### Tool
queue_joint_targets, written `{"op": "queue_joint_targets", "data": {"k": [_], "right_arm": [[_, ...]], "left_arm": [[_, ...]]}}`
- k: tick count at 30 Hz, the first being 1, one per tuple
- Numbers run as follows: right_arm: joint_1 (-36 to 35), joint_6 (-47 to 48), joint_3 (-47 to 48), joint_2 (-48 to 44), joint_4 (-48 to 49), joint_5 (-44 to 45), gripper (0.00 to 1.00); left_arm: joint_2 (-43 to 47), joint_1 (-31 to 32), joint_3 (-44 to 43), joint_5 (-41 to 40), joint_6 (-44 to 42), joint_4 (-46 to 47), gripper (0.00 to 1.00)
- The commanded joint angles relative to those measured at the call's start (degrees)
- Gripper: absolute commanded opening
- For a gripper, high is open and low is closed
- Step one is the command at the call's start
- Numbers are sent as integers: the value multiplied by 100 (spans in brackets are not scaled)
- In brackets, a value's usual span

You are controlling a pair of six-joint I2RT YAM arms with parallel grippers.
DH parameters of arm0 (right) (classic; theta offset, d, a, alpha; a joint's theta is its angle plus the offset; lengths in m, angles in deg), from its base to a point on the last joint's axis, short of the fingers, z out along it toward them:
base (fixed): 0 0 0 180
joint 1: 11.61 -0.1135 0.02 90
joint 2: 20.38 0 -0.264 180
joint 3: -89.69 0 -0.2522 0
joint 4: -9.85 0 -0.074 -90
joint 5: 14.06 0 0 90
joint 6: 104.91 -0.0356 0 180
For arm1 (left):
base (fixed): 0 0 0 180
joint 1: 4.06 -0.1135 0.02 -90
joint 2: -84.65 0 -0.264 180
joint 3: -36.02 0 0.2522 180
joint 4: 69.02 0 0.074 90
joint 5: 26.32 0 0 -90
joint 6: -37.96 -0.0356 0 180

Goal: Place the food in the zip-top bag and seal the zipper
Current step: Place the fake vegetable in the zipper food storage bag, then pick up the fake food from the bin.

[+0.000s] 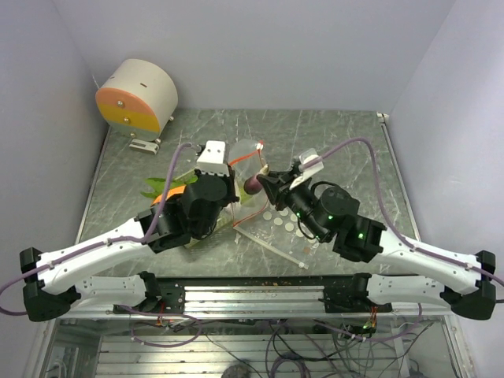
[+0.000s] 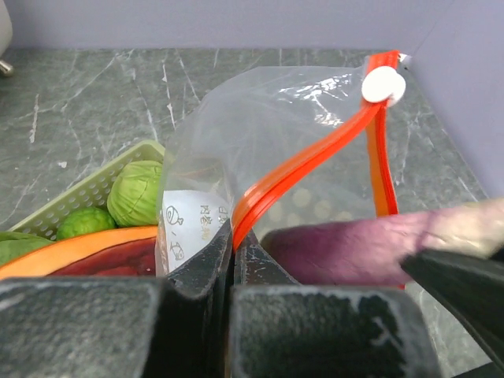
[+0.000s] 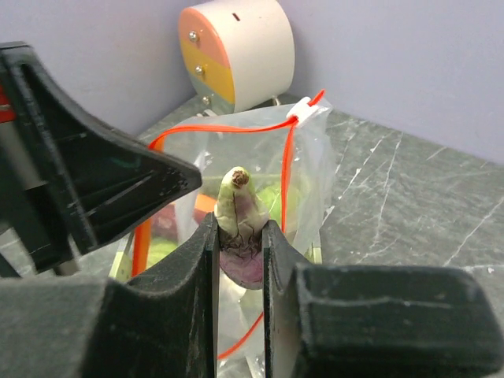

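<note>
A clear zip-top bag with a red-orange zipper and a white slider hangs open over the table's middle. My left gripper is shut on the bag's zipper edge and holds it up. My right gripper is shut on a purple food piece with a pale-green tip, right at the bag's mouth. Bumpy light-green balls lie in a pale-green basket below and left of the bag. An orange carrot shows beside them, its green leaves sticking out left of my left arm.
A white and orange cylinder stands at the back left by the wall. The bag's lower part hangs over the grey marbled table. Walls close the table on three sides.
</note>
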Motion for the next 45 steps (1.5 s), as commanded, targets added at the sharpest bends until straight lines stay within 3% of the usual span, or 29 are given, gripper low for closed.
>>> {"op": "queue_joint_targets", "data": {"k": [1, 7, 11, 18, 23, 31, 33, 38, 45], "right_arm": [[15, 190, 62, 404, 762, 254, 17], [10, 164, 650, 1019, 236, -410, 60], [3, 122, 770, 935, 136, -586, 97], [5, 34, 661, 42, 356, -687, 100], [17, -257, 18, -717, 994, 419, 99], [106, -826, 713, 563, -11, 1938, 98], [336, -1061, 821, 930, -110, 1553, 98], [1017, -1306, 1130, 2094, 17, -474, 99], [1051, -228, 1921, 3776, 112, -2766, 100]], "left_arm": [[320, 12, 132, 354, 198, -61, 7], [532, 14, 221, 184, 194, -178, 7], [529, 5, 197, 11, 174, -284, 7], [567, 12, -163, -650, 202, -1013, 7], [936, 8, -522, -1052, 250, -1776, 7], [2083, 5, -1292, -1960, -322, -2208, 7], [2220, 5, -1509, -2068, -521, -2237, 7], [2259, 5, -1850, -2387, -410, -2787, 7], [2530, 10, -1848, -2492, -273, -2975, 7]]}}
